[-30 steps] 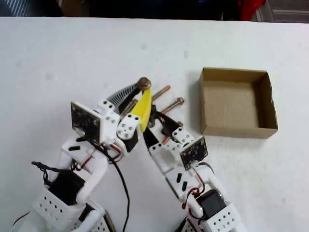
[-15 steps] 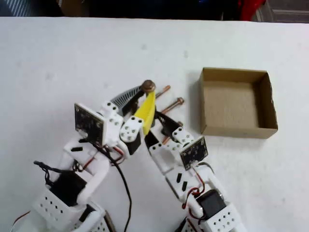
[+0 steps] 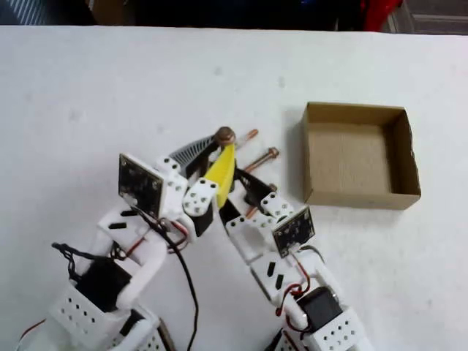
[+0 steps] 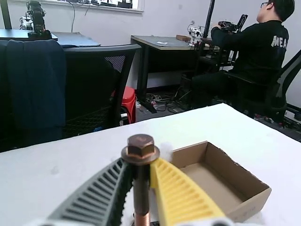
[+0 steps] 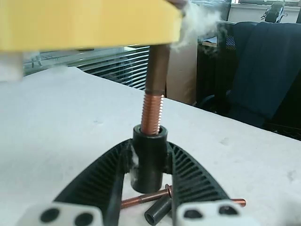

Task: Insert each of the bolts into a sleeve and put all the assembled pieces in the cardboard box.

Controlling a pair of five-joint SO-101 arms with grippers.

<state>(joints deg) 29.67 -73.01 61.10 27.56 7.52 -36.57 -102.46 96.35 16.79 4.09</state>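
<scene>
"Right wrist view: what are we holding?"
"Our right gripper (image 5: pixel 149 153), jaws clamped on the black sleeve (image 5: pixel 149 169), upright over the desk (image 5: pixel 56 108); the bolt (image 5: pixel 153 108) meets its mouth from above."
"And our left gripper (image 4: pixel 139 164)?"
"Jaws clamped on that bolt below its head, near the cardboard box (image 3: pixel 358 196). A loose bolt (image 3: pixel 262 159) and a spare sleeve (image 5: pixel 157 215) lie on the desk."

Your high view: table (image 3: pixel 73 73) bright and evenly lit from above, shadows soft, one beside the left wall of the cardboard box (image 3: pixel 358 197), others under the arms (image 3: pixel 139 256). Your left wrist view: faint sheen on the bolt (image 4: pixel 139 147), room beyond dimmer. Your right wrist view: daylight through a far window (image 5: pixel 101 56).
</scene>
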